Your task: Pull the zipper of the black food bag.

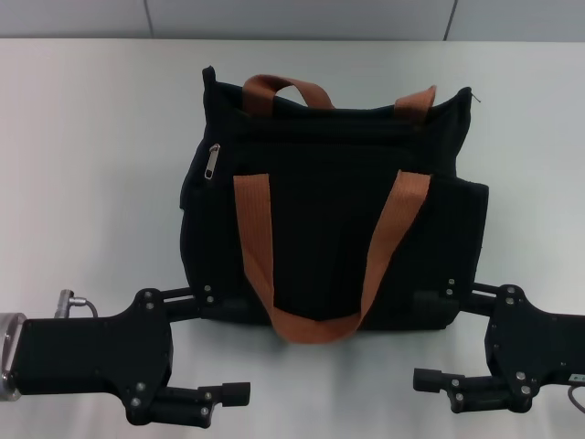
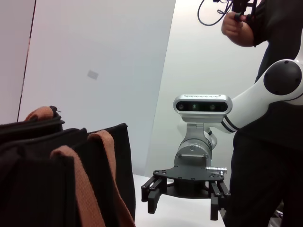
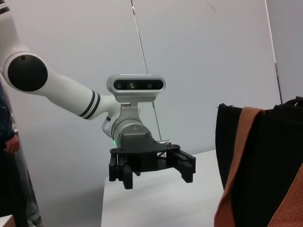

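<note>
The bag (image 1: pixel 334 215) sits upright in the middle of the white surface (image 1: pixel 91 165), its broad face turned toward the robot. Two rust-orange straps (image 1: pixel 320 265) show: one loops down the near face and hangs at the lower edge, the other arches over the top at the far side. The zipper (image 1: pixel 213 161) — a small silver tab — hangs at the bag's upper left corner, at the end of the zip line that runs across the upper edge.

The left hand (image 1: pixel 215 347) is low at the near left, just beside the bag's lower left corner. Its fingers point inward toward the right and stand spread, one close to the bag and one nearer the robot. It holds nothing and is well below the zipper.

The right hand (image 1: pixel 448 338) mirrors it at the near right, beside the lower right corner, fingers pointing left and likewise spread, holding nothing.

Each wrist view looks past the bag's side at the other arm: the left wrist view shows the right hand (image 2: pixel 187 198) with its fingers apart above the surface, and a person (image 2: pixel 270 118) in dark clothes behind it; the right wrist view shows the left hand (image 3: pixel 151 165), also spread — with the bag's dark side and a strap at the edge.
</note>
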Robot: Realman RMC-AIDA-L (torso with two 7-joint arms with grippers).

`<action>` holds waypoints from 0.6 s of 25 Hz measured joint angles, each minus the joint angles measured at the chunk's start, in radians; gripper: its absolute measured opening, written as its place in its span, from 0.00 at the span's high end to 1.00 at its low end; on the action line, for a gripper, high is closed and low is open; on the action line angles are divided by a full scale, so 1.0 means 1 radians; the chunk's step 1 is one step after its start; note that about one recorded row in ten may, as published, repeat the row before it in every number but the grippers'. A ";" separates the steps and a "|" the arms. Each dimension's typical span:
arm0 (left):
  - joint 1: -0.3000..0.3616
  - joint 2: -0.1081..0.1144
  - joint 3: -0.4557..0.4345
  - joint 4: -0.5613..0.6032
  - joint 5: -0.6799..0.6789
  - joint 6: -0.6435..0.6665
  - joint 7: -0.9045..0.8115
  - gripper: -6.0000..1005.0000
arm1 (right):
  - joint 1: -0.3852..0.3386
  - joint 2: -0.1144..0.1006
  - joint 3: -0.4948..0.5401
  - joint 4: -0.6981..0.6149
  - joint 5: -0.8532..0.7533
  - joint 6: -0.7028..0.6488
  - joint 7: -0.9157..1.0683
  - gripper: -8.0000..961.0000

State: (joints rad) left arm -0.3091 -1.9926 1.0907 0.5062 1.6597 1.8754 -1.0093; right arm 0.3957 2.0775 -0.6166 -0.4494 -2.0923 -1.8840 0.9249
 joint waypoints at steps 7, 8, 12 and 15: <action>0.003 0.001 0.000 0.000 0.000 0.000 0.000 0.19 | 0.000 0.001 0.000 0.000 0.000 -0.002 0.000 0.15; 0.009 0.001 0.000 0.000 0.000 0.001 0.000 0.19 | 0.000 0.001 0.000 0.000 0.000 -0.003 0.000 0.15; 0.011 0.002 0.000 0.000 0.000 0.002 0.000 0.19 | 0.000 0.001 0.000 0.000 0.000 -0.003 0.000 0.15; 0.012 0.001 -0.003 0.000 -0.003 0.008 0.001 0.19 | 0.000 0.001 0.000 0.000 0.000 0.001 0.000 0.15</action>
State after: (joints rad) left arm -0.2971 -1.9916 1.0880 0.5062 1.6567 1.8839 -1.0082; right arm 0.3957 2.0785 -0.6166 -0.4495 -2.0922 -1.8831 0.9249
